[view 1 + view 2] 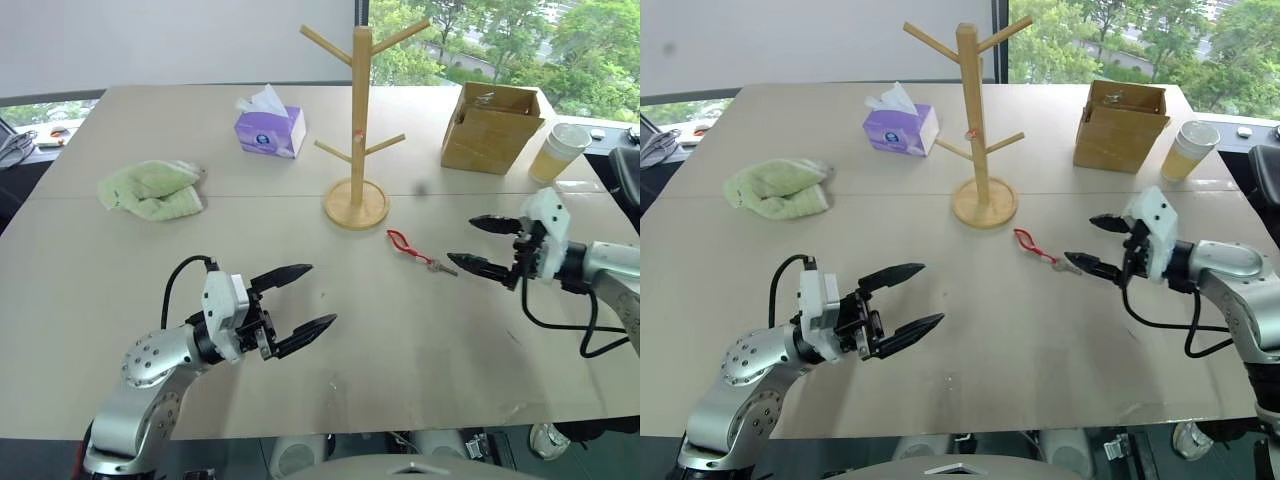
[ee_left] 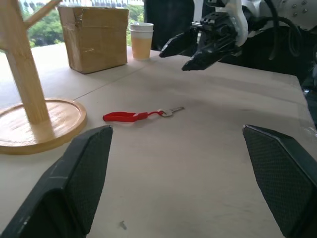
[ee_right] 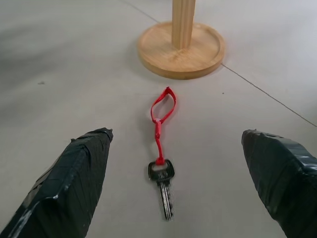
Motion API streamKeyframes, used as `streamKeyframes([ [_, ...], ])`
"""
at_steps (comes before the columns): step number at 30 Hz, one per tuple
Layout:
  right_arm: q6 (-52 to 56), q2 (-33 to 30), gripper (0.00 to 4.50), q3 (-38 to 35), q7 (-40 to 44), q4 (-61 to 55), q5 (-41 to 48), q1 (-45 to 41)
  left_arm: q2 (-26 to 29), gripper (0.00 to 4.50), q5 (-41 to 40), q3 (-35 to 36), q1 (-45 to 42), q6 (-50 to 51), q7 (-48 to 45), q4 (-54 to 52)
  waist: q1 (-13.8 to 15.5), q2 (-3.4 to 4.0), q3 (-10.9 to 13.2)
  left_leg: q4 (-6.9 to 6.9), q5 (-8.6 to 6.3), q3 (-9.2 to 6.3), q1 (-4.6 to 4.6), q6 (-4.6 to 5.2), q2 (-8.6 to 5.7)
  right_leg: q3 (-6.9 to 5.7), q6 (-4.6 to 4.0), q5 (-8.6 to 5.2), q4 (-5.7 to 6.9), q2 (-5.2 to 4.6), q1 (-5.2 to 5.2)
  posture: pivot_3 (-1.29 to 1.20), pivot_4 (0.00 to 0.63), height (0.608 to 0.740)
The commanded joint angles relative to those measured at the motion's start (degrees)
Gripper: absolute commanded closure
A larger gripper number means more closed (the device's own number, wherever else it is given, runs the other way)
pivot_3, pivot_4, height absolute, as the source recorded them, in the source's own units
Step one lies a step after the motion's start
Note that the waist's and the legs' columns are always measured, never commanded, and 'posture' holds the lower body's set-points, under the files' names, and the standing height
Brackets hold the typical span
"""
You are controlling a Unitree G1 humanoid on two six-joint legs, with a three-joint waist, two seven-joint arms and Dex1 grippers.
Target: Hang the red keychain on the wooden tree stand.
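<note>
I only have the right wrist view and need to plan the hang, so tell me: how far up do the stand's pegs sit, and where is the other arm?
Observer: The wooden tree stand has four slanted pegs, two near the top and two lower at mid-pole.
Operator: And the left gripper?
Observer: The left gripper is open and empty, hovering over bare table on the robot's left, apart from the red keychain.
Operator: Anything crowding the stand?
Observer: A purple tissue box stands to its left and a cardboard box to its right, both apart from the base.
</note>
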Motion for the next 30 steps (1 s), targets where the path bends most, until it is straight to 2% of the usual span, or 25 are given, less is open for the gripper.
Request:
streamKeyframes([
  [1, 5.89, 2.68, 0.0, 1.39, -6.03, -4.49, -0.47, -2.09, -1.16, 0.14, 1.73, -0.85, 1.38, -4.14, 0.1, -0.8, -0.04, 0.0, 0.0, 0.0, 0.0, 0.0, 0.0, 0.0, -0.01, 0.01, 0.0, 0.0, -0.01, 0.0, 0.0, 0.0, 0.15, 0.74],
  [9, 2.38, 10.08, 0.0, 8.01, -13.21, -2.14, -9.65, -1.9, -2.33, 0.14, 4.52, -1.89, 5.04, -9.97, -0.14, 2.04, -0.2, -0.01, -0.01, -0.02, -0.01, 0.02, -0.01, 0.01, 0.0, 0.01, 0.01, 0.0, 0.01, 0.03, -0.04, 0.0, 0.15, 0.74],
  [18, -1.85, 13.18, 0.0, 10.14, -12.37, 1.09, -14.73, -2.21, -3.35, 0.14, 6.02, -3.69, 7.05, -12.2, 0.65, 4.19, -0.18, 0.01, -0.01, -0.03, -0.01, 0.05, -0.01, 0.02, 0.0, 0.02, 0.01, 0.0, 0.0, 0.03, -0.06, 0.0, 0.15, 0.74],
  [30, -2.87, 15.54, 0.0, 12.14, -10.53, 3.67, -16.7, -1.58, -2.84, 0.14, 5.05, -5.67, 8.48, -8.96, 2.11, 2.78, -0.15, 0.01, -0.01, -0.04, -0.01, 0.04, -0.01, 0.02, 0.02, 0.01, 0.01, 0.0, 0.0, 0.03, -0.07, 0.0, 0.15, 0.74],
])
